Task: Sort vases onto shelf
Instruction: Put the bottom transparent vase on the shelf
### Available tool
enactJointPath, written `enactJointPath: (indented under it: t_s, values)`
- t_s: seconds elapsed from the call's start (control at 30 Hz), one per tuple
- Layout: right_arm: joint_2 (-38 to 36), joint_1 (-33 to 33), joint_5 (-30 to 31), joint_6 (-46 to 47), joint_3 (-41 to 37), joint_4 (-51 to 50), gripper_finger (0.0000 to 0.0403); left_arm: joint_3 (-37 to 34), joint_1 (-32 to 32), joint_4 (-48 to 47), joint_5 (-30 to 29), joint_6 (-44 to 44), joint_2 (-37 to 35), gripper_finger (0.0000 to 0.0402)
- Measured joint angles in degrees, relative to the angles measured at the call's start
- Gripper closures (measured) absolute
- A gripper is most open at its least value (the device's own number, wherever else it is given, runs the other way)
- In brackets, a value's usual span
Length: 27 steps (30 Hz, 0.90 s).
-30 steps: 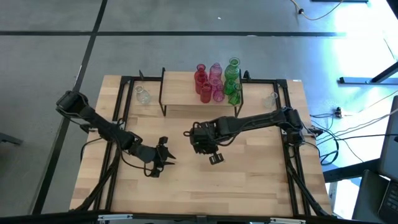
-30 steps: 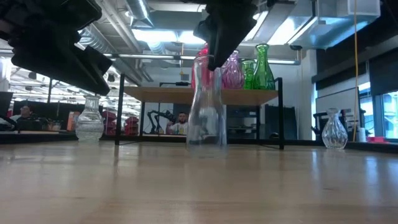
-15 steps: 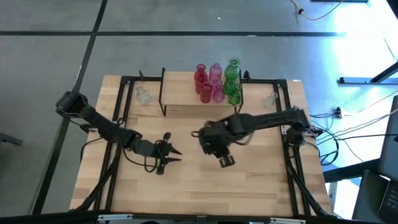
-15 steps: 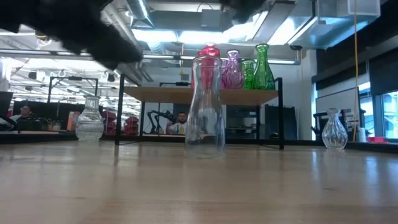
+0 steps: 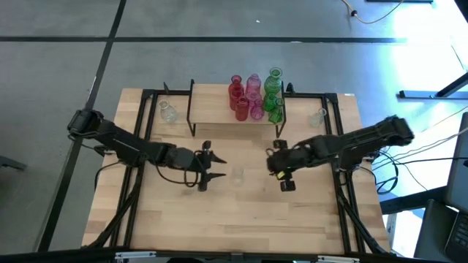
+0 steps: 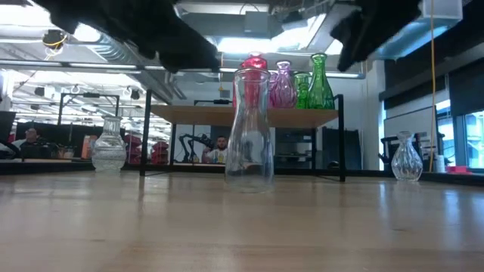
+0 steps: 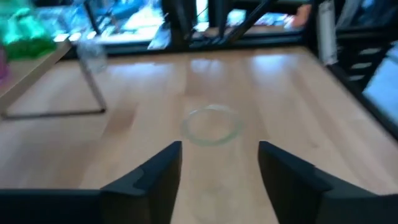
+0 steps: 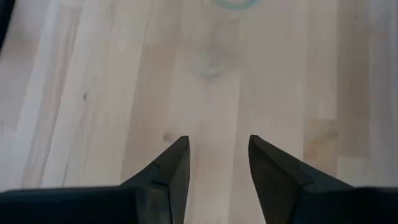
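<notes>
Jaws standing apart and empty on both grippers: left gripper (image 5: 210, 169) is hovering just beside the clear vase (image 5: 238, 174) standing upright mid-tabletop (image 5: 241, 219), and right gripper (image 5: 281, 174) is sitting near its other side, not touching. Pink, red and green vases (image 5: 255, 93) are standing clustered on the shelf (image 5: 212, 106), with two more clear ones (image 5: 167, 111) waiting well apart at the tabletop's far corners. Judging the step as a pick of the middle vase: it is looking best to straddle the narrow neck squarely, close gently on the slick glass, and lift straight so it is not tipping.
</notes>
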Motion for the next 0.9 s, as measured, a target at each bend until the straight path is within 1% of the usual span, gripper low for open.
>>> enactJointPath:
  t_s: [0.07, 0.13, 0.23, 0.33, 0.53, 0.73, 0.9]
  values:
    - [-3.91, 0.00, 0.25, 1.64, -6.60, 6.19, 0.0255, 0.77, 1.23, -1.74, -0.09, -0.78, 0.88, 0.0178]
    - [-6.75, 0.00, 0.26, 2.65, -12.50, 11.83, 0.0255, 0.72, 1.70, -2.90, -0.16, -2.62, 1.72, 0.0166]
    - [-9.19, 0.00, 0.25, 2.64, -20.08, 20.24, 0.0255, 0.70, 1.66, -2.44, 0.02, -4.43, 4.17, 0.0163]
    - [-9.57, -0.02, 0.30, 2.58, -25.04, 26.62, 0.0255, 0.70, 1.62, -1.14, -0.06, -4.49, 7.69, 0.0164]
    - [-9.57, -0.02, 0.40, 2.54, -29.31, 34.77, 0.0255, 0.70, 1.62, 7.11, 2.17, -4.43, 14.54, 0.0165]
    - [-8.60, -0.02, 2.24, 0.12, -29.34, 41.63, 0.0255, 0.70, 2.16, 14.53, 2.27, -4.50, 18.85, 0.0165]
    - [-4.71, -0.07, 2.27, -2.25, -29.31, 48.70, 0.0255, 0.73, 2.08, 21.17, 2.62, -4.56, 20.66, 0.0165]
